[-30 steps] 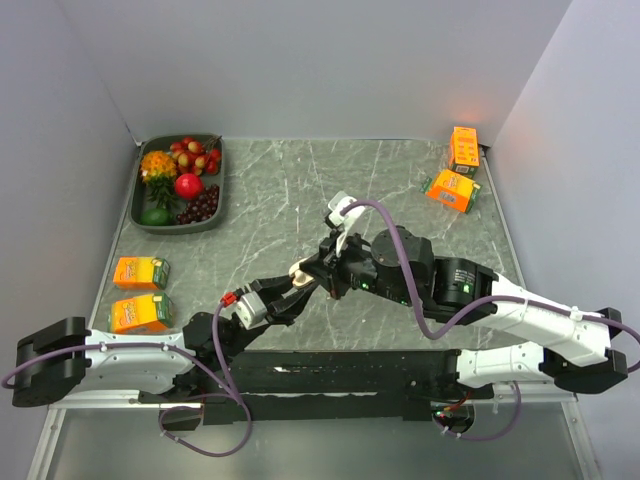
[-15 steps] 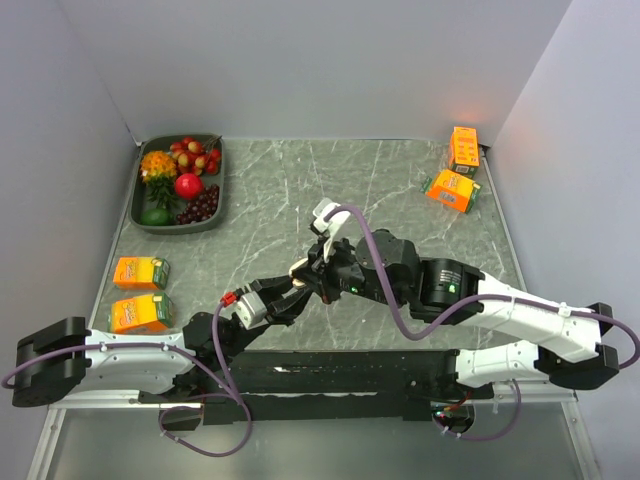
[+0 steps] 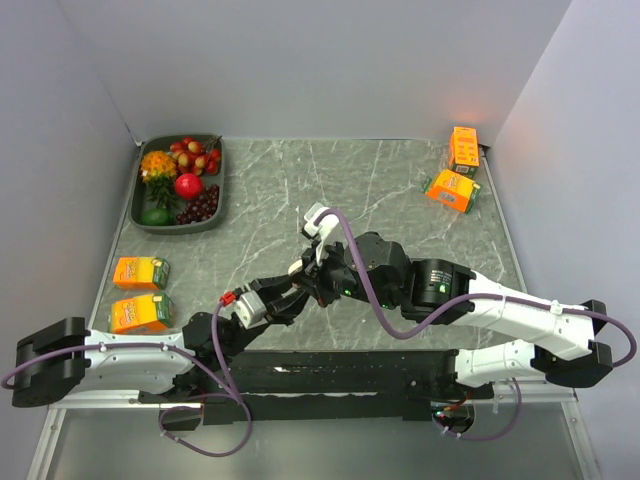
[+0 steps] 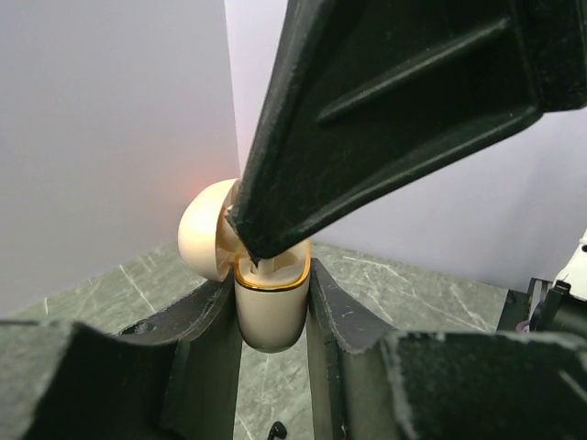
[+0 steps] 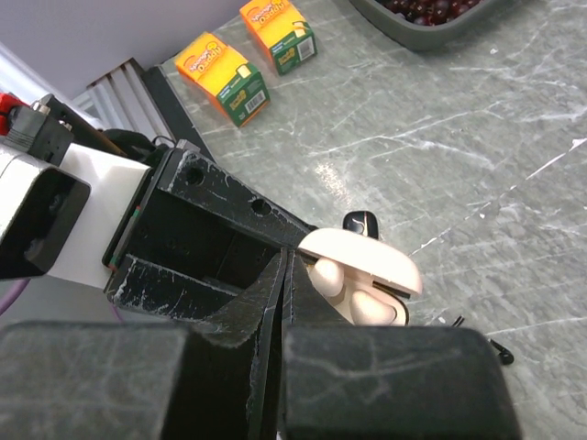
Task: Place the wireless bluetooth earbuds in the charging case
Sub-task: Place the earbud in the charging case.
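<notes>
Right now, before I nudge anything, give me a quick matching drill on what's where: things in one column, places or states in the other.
1. charging case
2. right claw
3. fruit tray
4. loose black earbud

A. far left corner of the table
B. lying on the table
C. lid open, clamped in the left claw
D. shut, tips at the case mouth

Pairs: 1-C, 2-D, 3-A, 4-B.

even bright light; near fingers blurred
</notes>
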Action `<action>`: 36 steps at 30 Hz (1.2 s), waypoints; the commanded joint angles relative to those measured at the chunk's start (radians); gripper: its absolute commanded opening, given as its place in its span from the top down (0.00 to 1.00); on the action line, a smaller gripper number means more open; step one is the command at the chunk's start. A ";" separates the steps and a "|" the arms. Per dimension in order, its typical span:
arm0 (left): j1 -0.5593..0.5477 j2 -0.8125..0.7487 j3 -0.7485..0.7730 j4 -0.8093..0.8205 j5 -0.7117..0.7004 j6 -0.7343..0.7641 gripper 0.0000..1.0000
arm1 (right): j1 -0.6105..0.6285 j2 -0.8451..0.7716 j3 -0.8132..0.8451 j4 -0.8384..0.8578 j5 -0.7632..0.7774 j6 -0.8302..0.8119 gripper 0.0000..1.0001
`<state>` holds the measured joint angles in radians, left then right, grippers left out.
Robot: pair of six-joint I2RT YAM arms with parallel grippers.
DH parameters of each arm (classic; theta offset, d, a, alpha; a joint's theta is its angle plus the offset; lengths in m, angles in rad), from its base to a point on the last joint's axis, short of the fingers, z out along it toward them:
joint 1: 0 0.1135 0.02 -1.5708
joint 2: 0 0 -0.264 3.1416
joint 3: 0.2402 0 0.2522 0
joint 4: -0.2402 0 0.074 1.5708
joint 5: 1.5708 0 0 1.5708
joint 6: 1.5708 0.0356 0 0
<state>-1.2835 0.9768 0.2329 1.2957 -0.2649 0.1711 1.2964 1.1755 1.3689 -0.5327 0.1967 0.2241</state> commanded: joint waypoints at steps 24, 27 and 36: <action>0.001 -0.012 0.003 0.142 0.010 -0.016 0.99 | 0.006 -0.042 0.039 0.031 0.096 -0.037 0.94; 0.001 -0.015 0.005 0.136 0.012 -0.016 0.99 | 0.004 -0.037 0.041 0.033 0.093 -0.040 0.94; 0.001 -0.013 0.008 0.134 0.013 -0.015 0.99 | 0.004 -0.014 0.041 0.020 0.073 -0.032 0.94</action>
<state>-1.2835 0.9661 0.2321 1.2972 -0.2665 0.1703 1.2999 1.1549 1.3800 -0.5247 0.2718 0.1989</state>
